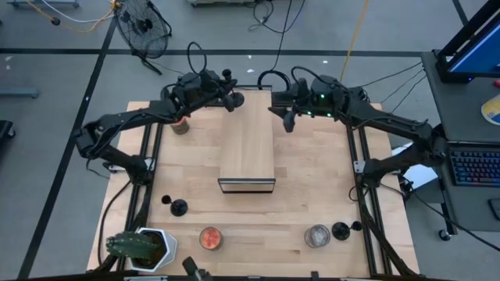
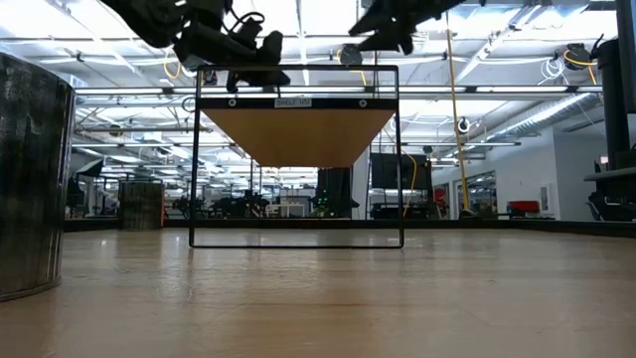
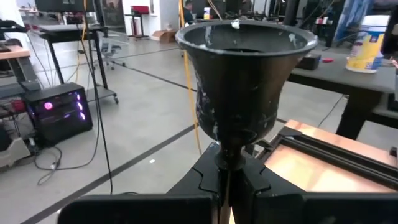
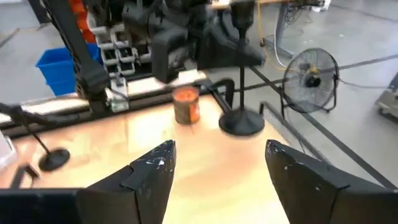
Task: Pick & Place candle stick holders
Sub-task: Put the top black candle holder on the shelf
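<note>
At the table's far edge, the left gripper (image 1: 227, 99) pinches 1 candle stick holder (image 3: 244, 81) by its stem, seemingly for carrying, while the right gripper (image 1: 283, 109) hovers spread beside the wooden box (image 1: 247, 151).

One matte-black candle stick holder (image 3: 242, 93) is clamped by its thin stem in the shut left claw (image 3: 227, 186) at the far edge of the surface (image 1: 312, 168), lifted off it, its wide disc base turned away from the claw. Two more holders stand upright near the front of the surface: one (image 1: 179, 208) on the left side, one (image 1: 341, 230) on the right side, well apart.
</note>
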`<state>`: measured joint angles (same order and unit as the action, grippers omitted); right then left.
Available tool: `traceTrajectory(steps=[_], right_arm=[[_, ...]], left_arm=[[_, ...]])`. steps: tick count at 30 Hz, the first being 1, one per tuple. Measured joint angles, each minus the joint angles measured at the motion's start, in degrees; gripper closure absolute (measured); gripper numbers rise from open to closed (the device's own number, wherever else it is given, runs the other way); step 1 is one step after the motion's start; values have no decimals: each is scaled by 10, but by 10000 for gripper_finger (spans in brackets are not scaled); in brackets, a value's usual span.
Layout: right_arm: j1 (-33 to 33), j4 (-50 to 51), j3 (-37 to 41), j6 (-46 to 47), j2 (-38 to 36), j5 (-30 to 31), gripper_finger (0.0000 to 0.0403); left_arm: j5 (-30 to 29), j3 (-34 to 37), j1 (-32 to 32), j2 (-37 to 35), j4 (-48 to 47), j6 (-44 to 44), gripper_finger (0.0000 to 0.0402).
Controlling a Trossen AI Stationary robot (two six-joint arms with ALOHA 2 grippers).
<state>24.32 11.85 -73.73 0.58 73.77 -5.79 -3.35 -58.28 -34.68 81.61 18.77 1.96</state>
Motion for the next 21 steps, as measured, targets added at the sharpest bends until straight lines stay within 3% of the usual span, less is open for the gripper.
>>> traceTrajectory(steps=[6,15,21], right_arm=[[25,-28,96,-25,-79,0,171],[31,-161,265,-14,-196,0,172],[31,-224,331,-12,-240,0,172]], left_arm=[[-2,0,-15,22,11,-4,393],[-11,0,-21,45,27,-22,393],[-13,-1,-21,54,26,-23,393]])
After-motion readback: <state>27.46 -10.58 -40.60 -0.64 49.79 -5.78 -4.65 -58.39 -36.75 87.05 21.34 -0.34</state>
